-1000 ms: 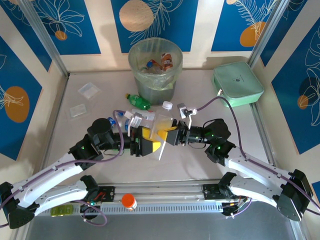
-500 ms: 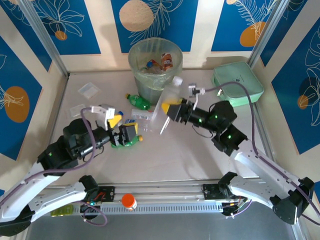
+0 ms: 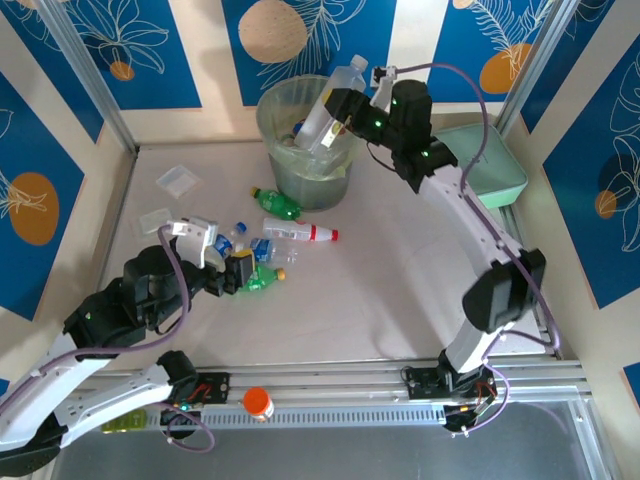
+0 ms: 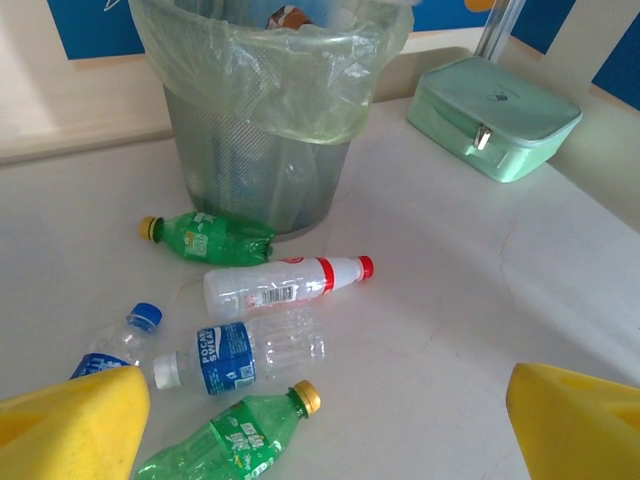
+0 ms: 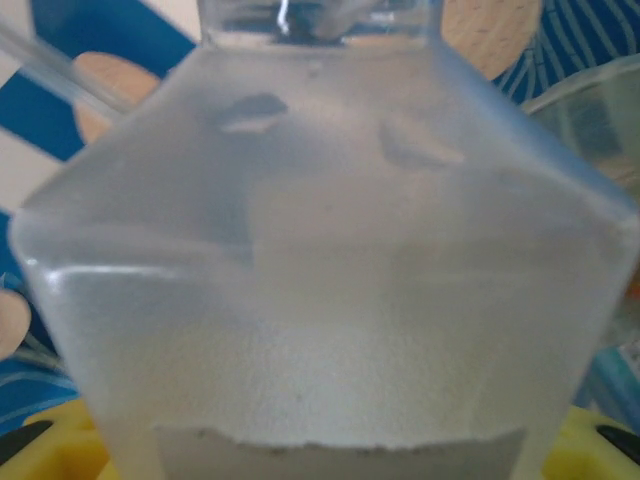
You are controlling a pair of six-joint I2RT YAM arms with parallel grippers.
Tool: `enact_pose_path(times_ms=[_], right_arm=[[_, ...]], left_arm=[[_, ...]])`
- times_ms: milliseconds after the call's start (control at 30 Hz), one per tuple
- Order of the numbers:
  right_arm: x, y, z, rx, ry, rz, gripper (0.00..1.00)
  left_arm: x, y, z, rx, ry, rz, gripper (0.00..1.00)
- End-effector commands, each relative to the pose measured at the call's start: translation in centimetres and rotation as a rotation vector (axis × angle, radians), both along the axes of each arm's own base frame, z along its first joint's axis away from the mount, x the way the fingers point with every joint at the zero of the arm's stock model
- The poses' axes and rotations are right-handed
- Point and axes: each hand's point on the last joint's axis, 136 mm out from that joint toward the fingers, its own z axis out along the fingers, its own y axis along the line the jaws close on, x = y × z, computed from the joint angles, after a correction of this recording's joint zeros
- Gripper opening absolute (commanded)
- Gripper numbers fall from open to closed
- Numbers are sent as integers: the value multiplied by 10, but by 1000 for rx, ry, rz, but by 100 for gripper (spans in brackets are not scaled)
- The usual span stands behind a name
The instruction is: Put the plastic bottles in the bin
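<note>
Right jaws clamp frosted square-shouldered bottle [image 3: 338, 85] over round translucent bin [image 3: 300, 175]; left jaws spread, empty

— How's the light?
— Bright, even, from overhead; the loose bottles [image 4: 262, 290] cast only faint, soft shadows on the table [image 4: 480, 300].
— And sharpness?
— Overhead view crisp. In the right wrist view the frosted bottle [image 5: 320, 280] is close and blurred, with glare at its neck.
</note>
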Motion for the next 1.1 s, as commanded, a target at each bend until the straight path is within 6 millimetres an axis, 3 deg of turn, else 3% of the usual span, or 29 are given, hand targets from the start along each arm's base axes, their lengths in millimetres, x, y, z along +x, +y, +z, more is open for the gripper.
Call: enact_pose_path(times_ms=[0,167,333,667,800,933,1067], right_arm=[[32,0,-3,28,42,-47,35],[79,24,-32,-24,125,-25,35],[105,52,-71,-54,202,8,36],[110,85,-137,-92,285,76,44],[109,86,-144,-109,287,99,63],[111,78,-126,-100,249,93,81],[112,69,-102,-88,199,74,88]], left_arm=[[1,5,-6,32,-8,12,92],[-1,10,-7,41,-25,18,92],[-2,15,-8,50,-30,27,92],[1,15,-18,68,-23,36,93],[5,18,-22,90,-23,68,94],[7,17,-22,93,-24,71,94],[10,13,-20,93,-28,71,94]])
